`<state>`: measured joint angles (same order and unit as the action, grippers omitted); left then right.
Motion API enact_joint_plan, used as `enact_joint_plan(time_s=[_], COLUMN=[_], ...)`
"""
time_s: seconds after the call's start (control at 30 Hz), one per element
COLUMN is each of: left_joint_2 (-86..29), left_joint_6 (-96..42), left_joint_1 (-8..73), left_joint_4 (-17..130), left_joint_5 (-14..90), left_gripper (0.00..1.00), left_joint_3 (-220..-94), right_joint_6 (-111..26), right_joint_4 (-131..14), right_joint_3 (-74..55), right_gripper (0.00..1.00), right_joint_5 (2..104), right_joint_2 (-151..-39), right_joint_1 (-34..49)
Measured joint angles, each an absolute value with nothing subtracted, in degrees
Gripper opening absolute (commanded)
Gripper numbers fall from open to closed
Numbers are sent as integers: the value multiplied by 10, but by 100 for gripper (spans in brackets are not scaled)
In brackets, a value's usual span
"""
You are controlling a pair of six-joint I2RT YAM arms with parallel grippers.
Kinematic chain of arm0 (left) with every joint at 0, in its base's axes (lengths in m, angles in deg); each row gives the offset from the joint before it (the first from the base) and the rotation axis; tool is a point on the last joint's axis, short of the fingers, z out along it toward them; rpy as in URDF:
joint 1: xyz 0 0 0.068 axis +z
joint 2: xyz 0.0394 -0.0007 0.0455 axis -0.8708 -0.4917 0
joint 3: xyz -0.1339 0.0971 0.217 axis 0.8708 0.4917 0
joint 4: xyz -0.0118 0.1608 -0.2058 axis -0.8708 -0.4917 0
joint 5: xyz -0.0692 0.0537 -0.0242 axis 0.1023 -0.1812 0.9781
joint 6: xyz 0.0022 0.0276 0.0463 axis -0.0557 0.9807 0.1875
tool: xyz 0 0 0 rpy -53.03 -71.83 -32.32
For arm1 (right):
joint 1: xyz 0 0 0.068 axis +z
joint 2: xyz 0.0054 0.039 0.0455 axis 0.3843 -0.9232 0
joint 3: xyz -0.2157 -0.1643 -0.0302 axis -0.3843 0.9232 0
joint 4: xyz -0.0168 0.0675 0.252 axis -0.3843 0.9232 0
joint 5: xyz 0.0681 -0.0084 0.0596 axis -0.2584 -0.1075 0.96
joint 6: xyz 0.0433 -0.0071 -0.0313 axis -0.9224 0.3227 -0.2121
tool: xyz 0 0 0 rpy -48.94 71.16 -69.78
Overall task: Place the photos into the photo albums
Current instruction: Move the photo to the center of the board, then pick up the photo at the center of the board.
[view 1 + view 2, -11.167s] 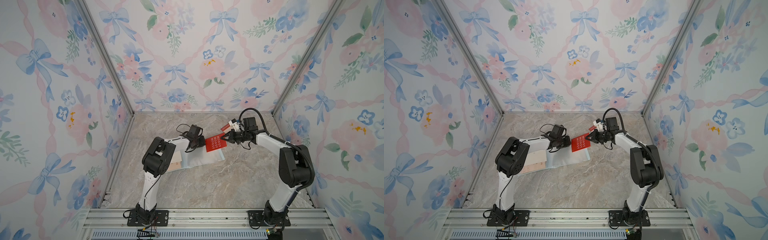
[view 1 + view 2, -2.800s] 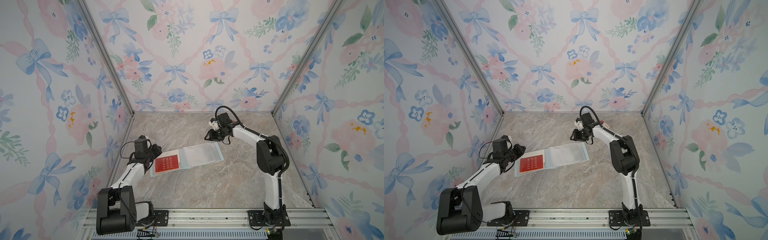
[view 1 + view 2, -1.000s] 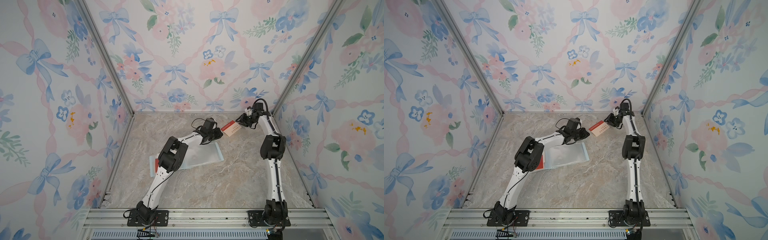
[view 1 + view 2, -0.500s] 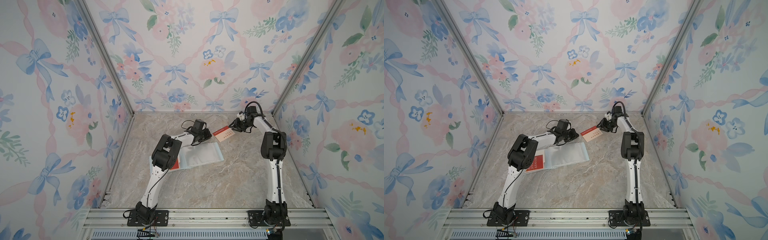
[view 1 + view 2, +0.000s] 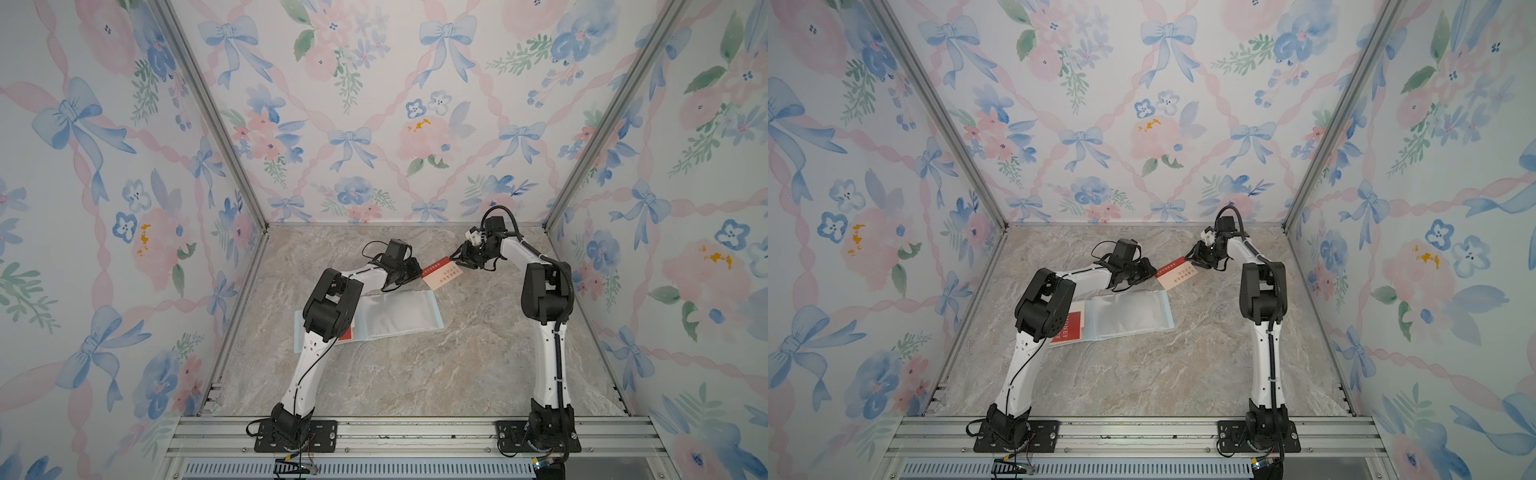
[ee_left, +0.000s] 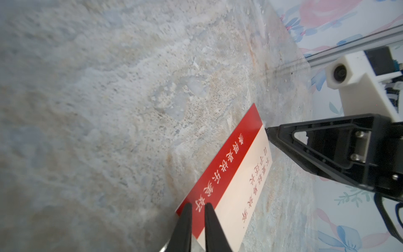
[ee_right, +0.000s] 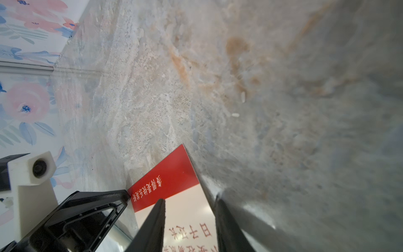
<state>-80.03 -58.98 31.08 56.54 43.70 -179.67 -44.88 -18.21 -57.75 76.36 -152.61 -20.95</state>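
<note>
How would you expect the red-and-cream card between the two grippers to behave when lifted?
Probably fairly stiff: the red-and-cream card looks flat, without sag, between the left gripper and right gripper. Likely very light, since it looks thin. Its cream face shows glare in the right wrist view, so it may slip.

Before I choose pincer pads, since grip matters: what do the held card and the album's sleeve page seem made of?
Card: probably stiff coated paper, slightly glossy; flat in midair, glare on its cream half. Sleeve page: likely thin clear plastic, shiny; wrinkled, with pale sheen.
</note>
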Motion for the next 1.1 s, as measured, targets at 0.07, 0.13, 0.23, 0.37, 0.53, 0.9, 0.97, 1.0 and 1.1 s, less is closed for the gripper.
enact_joint_plan(time_s=[0.07,0.13,0.23,0.37,0.53,0.9,0.97,1.0,1.1], left_joint_2=[-800,-800,-800,-800,-792,-723,-707,-701,-700], left_joint_6=[-589,-587,-585,-585,-585,-585,-586,-586,-590], left_joint_1=[313,313,313,313,313,309,307,306,301], left_joint_4=[565,565,566,566,565,561,561,559,550], left_joint_5=[437,438,438,438,437,409,405,403,403], left_gripper=[16,16,16,16,16,15,16,16,16], left_joint_3=[-1796,-1794,-1791,-1791,-1782,-1742,-1731,-1726,-1722], right_joint_6=[-449,-452,-457,-462,-467,-420,-404,-395,-381], right_joint_4=[-197,-220,-237,-246,-249,-148,-119,-103,-71], right_joint_3=[-542,-507,-484,-480,-475,-607,-655,-677,-712], right_gripper=[39,39,39,39,40,41,41,41,41], right_joint_5=[763,764,768,784,797,778,767,763,754], right_joint_2=[-1506,-1489,-1478,-1478,-1478,-1528,-1550,-1560,-1579], right_joint_1=[-199,-190,-185,-189,-213,-230,-222,-217,-210])
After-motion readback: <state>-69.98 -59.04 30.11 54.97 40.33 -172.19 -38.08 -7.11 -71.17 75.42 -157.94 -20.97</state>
